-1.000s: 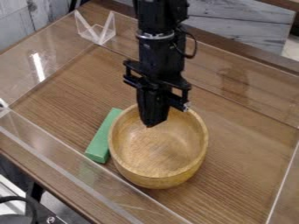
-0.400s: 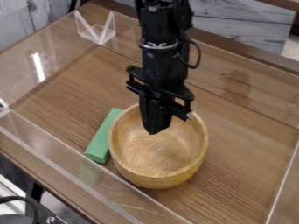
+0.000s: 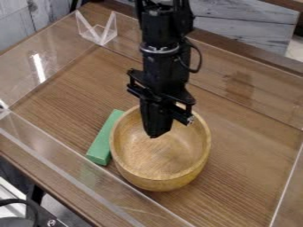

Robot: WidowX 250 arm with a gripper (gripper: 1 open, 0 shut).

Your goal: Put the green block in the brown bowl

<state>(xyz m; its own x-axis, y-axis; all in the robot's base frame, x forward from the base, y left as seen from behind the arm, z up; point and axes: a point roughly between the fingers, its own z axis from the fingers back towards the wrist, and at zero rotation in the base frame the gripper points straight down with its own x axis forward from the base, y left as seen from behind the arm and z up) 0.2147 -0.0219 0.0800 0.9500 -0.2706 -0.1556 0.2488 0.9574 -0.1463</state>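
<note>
The green block [image 3: 105,136] lies flat on the wooden table, just left of the brown bowl [image 3: 166,160] and touching or nearly touching its wall. My gripper [image 3: 157,130] points down over the bowl's far rim, above its inside, with its black fingers pressed together and nothing between them. It is to the right of the block and apart from it. The bowl's inside looks empty where I can see it.
A clear plastic wall [image 3: 71,168] runs along the table's front and left edges. A folded transparent piece [image 3: 97,28] stands at the back left. Bare wooden tabletop [image 3: 254,133] stretches right of the bowl.
</note>
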